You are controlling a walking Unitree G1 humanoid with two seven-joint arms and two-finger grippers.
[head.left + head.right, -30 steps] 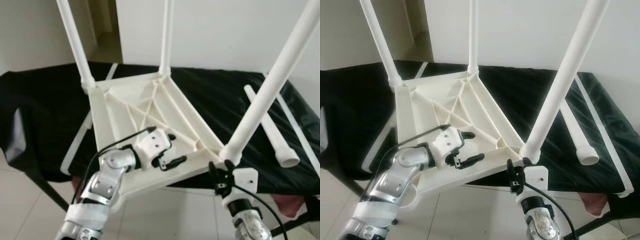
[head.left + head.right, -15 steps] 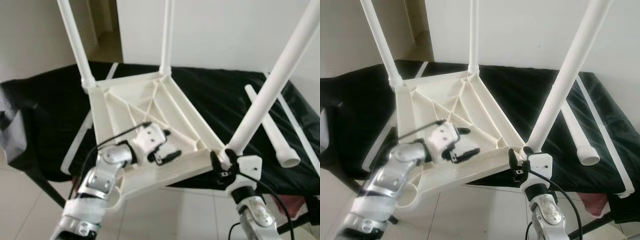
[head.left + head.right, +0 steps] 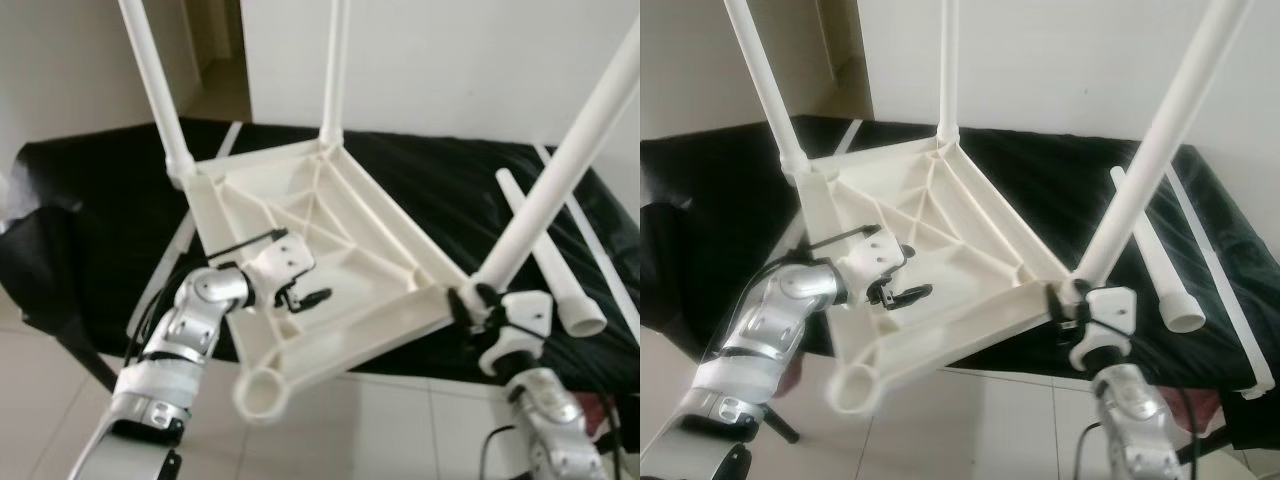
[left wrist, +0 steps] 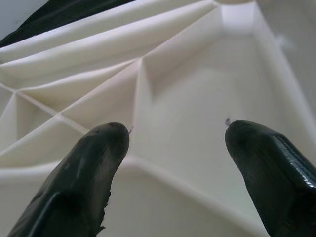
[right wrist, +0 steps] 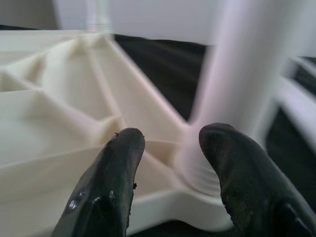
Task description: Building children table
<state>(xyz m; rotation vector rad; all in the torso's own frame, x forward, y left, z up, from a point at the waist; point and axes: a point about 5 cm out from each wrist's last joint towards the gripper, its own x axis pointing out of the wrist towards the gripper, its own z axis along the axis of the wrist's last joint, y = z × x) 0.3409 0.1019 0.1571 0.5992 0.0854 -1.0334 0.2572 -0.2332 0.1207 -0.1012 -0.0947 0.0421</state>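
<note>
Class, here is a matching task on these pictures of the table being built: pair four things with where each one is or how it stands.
Things:
1. loose leg
2. empty socket
3. left gripper
4. right gripper

Places or states:
A. open, over the ribbed underside of the tabletop
B. lying flat on the black cloth
C. at the base of the near right leg
D. near corner of the tabletop, no leg in it

Pairs: 1-B, 2-D, 3-A, 4-C
</note>
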